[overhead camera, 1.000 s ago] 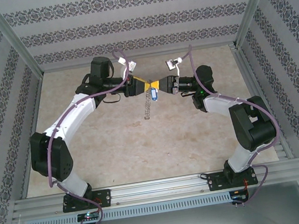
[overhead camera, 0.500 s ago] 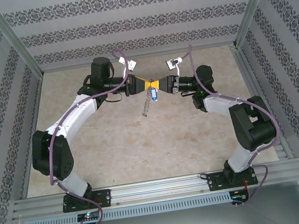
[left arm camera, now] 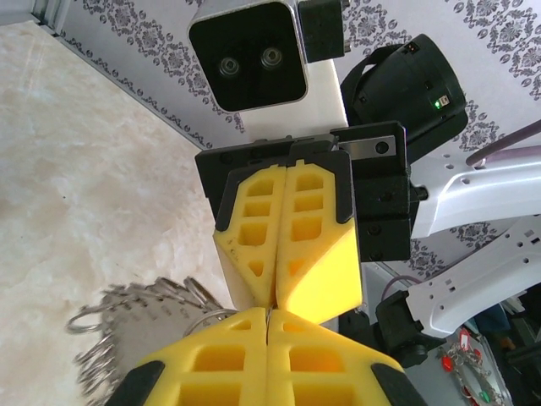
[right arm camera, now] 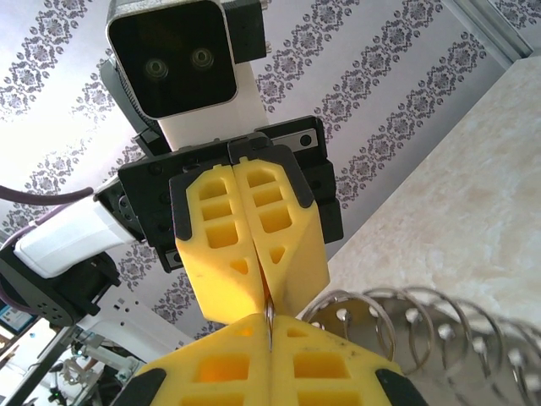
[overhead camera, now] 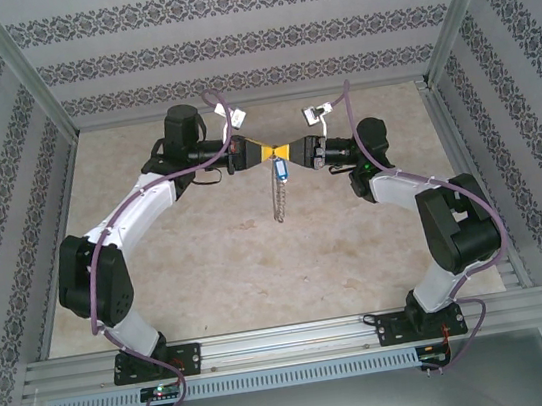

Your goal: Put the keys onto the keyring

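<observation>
High over the table's far middle, my left gripper and right gripper meet tip to tip. Both are shut on one thin wire ring of the keyring, whose silvery chain hangs straight down below them. The blue-headed key dangles just under the fingertips at the top of the chain. In the left wrist view my left gripper pinches the wire, the right gripper's yellow fingers butt against it, and the keyring's loops lie to the left. In the right wrist view my right gripper clamps the ring and the keyring's coils trail right.
The beige table lies open beneath the hanging chain. Patterned walls and an aluminium frame enclose the space. Both arms arch in from the near corners.
My left gripper has closed onto the ring. The chain, slanted to the left before, now hangs straight down.
</observation>
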Controlling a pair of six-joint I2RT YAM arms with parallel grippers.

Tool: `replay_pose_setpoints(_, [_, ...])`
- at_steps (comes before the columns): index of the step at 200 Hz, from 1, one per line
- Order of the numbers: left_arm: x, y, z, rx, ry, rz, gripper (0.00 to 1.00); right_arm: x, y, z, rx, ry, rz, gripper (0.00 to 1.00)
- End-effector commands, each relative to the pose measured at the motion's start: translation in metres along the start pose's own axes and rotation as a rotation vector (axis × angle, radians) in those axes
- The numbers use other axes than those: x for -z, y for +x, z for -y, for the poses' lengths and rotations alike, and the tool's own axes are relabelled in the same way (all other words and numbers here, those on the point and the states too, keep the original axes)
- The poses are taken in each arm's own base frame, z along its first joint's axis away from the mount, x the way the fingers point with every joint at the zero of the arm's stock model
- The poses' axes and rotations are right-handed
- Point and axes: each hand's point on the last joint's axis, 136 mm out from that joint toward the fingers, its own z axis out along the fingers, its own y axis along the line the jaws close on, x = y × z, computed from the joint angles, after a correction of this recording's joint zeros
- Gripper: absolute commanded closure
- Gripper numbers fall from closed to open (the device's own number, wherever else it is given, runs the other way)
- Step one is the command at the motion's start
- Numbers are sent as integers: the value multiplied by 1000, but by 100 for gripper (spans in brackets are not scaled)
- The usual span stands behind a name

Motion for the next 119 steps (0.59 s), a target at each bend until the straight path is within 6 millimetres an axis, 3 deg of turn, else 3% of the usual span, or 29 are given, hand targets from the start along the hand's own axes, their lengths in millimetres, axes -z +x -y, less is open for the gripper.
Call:
replay_pose_setpoints(1, [5,-11,12,-47,0,51,100,4,-21,-24,106,-22,62,84])
replay_pose_setpoints(19, [9,-17,14,-65,-30,87,100,8,-22,-31,115,-19,76,67])
replay_pose_setpoints(40, [14,-25,18,-80,-47,127,100,13,-21,-38,131,-15,92,57])
replay_pose_setpoints(70, [20,-35,25,-97,-55,179,100,19,-18,-40,139,4,114,52])
replay_pose_setpoints(119, [23,-42,39,-116,-17,196,100,28,-18,-22,123,48,157,51])
